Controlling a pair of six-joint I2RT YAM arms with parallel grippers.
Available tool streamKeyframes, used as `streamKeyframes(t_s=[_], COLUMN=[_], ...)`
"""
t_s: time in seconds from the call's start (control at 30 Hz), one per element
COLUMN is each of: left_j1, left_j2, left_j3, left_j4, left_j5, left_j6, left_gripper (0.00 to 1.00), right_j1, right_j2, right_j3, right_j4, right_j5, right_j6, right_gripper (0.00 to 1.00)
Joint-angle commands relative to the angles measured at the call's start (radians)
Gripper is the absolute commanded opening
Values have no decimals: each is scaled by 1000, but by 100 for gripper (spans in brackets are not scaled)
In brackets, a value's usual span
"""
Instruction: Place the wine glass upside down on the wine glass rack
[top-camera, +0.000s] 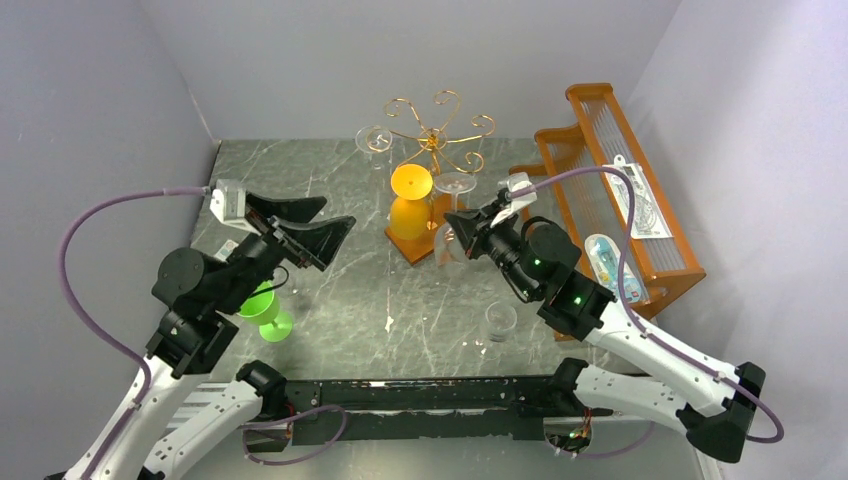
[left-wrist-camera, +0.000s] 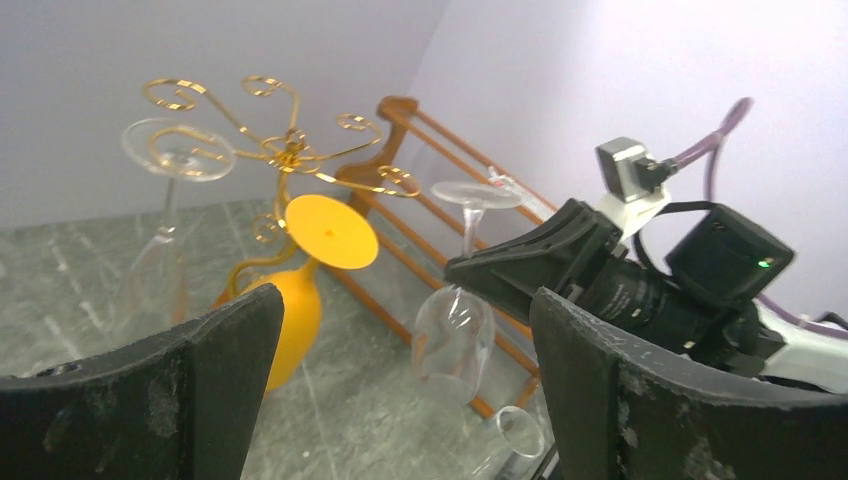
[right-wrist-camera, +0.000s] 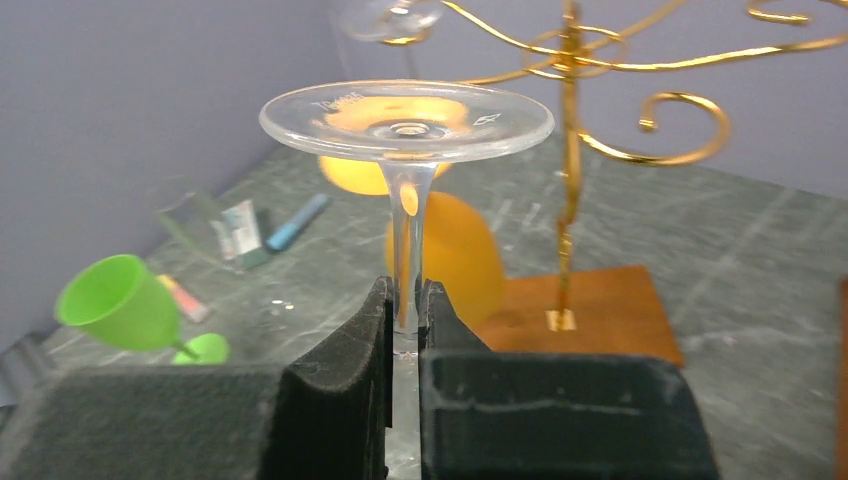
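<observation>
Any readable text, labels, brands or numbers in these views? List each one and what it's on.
Nothing here can be read with certainty.
Faint lettering on the foot of the clear wine glass, right wrist view: too faint to read.
Print on the white packet lying in the orange shelf, top view: too small to read.
Label on the flat packet, right wrist view: blurred, unreadable.

Bright, even and diffuse, seemingly from above; only faint, soft shadows on the marble tabletop (top-camera: 400, 290). From the right wrist: sharp on the foot of the wine glass (right-wrist-camera: 405, 120), small white highlights on its rim, soft and hazy behind. From the left wrist: near fingers (left-wrist-camera: 650, 400) of the left tool (left-wrist-camera: 405, 300) slightly blurred, grainy.
</observation>
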Motion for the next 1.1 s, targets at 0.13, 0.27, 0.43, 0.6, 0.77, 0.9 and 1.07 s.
streamKeyframes(t_s=[0.13,0.27,0.43,0.6,0.77,0.9,1.07], left_j1=[-2,-2,-2,-2,-1,-2,-2], left_j2=[61,74,80,87,105,117,134], left_j3=[52,48,47,45,46,57,77], left_j4=[-165,-166,-168,-167,-163,-167,-151], left_j5=[-128,-131,-138,-154,-155,-145,-88], left_j6=[31,16,13,22,26,16,-40], left_gripper=[97,97,97,97,97,97,97], right_j1=[-144,-224,-312,-376,-414,-451,-472], right_j2=[46,93,121,145,191,218,229], right_j3=[34,30,22,23,32,43,33], right_j4=[-27,20,75,117,156,183,247], right_j5=[87,75,19,-60,-139,-174,-258], right_j6=[-55,-39,-15,-5,-15,5,15], right_gripper=[0,0,0,0,0,0,0])
